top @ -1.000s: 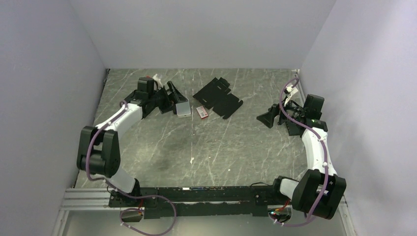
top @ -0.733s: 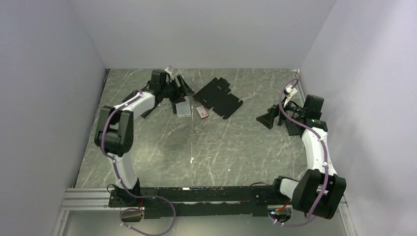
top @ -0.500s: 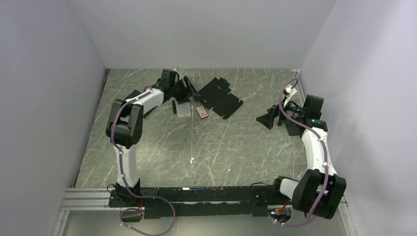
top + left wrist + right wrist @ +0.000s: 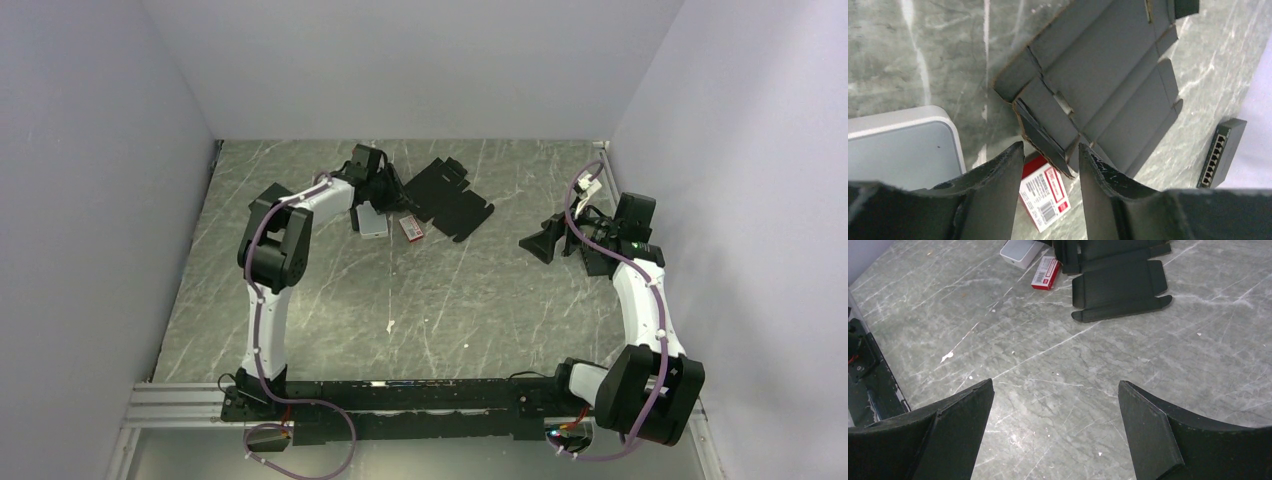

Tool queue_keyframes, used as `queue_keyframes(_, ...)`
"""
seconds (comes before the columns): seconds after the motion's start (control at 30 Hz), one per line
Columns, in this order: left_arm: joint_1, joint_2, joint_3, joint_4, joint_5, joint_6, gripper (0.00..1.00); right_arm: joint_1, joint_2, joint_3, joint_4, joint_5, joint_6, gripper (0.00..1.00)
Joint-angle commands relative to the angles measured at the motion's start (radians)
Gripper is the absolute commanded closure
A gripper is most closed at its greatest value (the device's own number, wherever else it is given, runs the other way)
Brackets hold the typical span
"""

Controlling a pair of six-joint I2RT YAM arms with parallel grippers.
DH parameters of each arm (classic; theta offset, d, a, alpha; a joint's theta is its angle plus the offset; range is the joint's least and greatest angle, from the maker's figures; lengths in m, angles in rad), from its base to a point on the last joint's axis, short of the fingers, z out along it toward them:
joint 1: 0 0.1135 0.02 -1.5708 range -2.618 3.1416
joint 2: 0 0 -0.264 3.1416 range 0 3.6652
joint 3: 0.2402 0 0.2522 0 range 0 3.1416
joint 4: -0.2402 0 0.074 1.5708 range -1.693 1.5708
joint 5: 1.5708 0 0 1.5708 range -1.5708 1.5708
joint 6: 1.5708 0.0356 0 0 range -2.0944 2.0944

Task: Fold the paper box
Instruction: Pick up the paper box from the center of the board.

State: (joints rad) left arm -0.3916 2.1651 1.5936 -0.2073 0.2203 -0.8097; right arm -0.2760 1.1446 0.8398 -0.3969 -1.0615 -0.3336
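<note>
The paper box (image 4: 446,199) lies flat and unfolded at the back middle of the table, black with creased panels and notched flaps. My left gripper (image 4: 394,190) is at its left edge. In the left wrist view the jaws (image 4: 1050,150) stand partly closed, with a gap, on either side of a raised corner flap (image 4: 1040,131) of the paper box (image 4: 1108,80); neither finger touches it. My right gripper (image 4: 536,243) hovers wide open to the right of the box, over bare table (image 4: 1055,390). The right wrist view shows the box (image 4: 1118,285) farther off.
A silver-grey case (image 4: 372,220) (image 4: 903,150) and a small red-and-white carton (image 4: 411,228) (image 4: 1045,192) (image 4: 1046,272) lie just left of the box, under the left gripper. A black device with ports (image 4: 1223,150) sits beyond the box. Walls close the table on three sides.
The left arm has swung right from the silver-grey case to the box's left edge, and its jaws have narrowed. The right arm has not moved.
</note>
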Motion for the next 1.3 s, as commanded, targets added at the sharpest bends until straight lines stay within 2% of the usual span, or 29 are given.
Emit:
queue_keyframes(0.0, -0.001, 0.038, 0.061, -0.007, -0.025, -0.033, 0.52, 0.004, -0.018, 0.018, 0.014, -0.046, -0.025, 0.0)
queue_keyframes(0.1, -0.001, 0.06, 0.074, -0.006, -0.018, -0.041, 0.59, 0.005, -0.019, 0.018, 0.013, -0.049, -0.027, 0.0)
queue_keyframes(0.23, -0.001, 0.071, 0.081, -0.001, -0.015, -0.043, 0.72, 0.008, -0.02, 0.018, 0.012, -0.049, -0.028, 0.0)
queue_keyframes(0.37, -0.001, 0.063, 0.076, 0.007, -0.001, -0.045, 1.0, 0.01, -0.02, 0.016, 0.013, -0.049, -0.028, 0.0)
queue_keyframes(0.87, -0.01, -0.32, -0.308, 0.363, 0.082, -0.155, 1.0, 0.054, -0.005, 0.003, 0.021, -0.069, -0.03, 0.0)
queue_keyframes(1.1, -0.013, -0.51, -0.464, 0.4, 0.073, -0.162, 1.0, 0.073, 0.002, -0.005, 0.036, -0.074, -0.019, 0.0)
queue_keyframes(1.27, -0.018, -0.626, -0.607, 0.504, 0.102, -0.177, 1.0, 0.079, 0.008, -0.068, 0.183, -0.143, 0.127, 0.0)
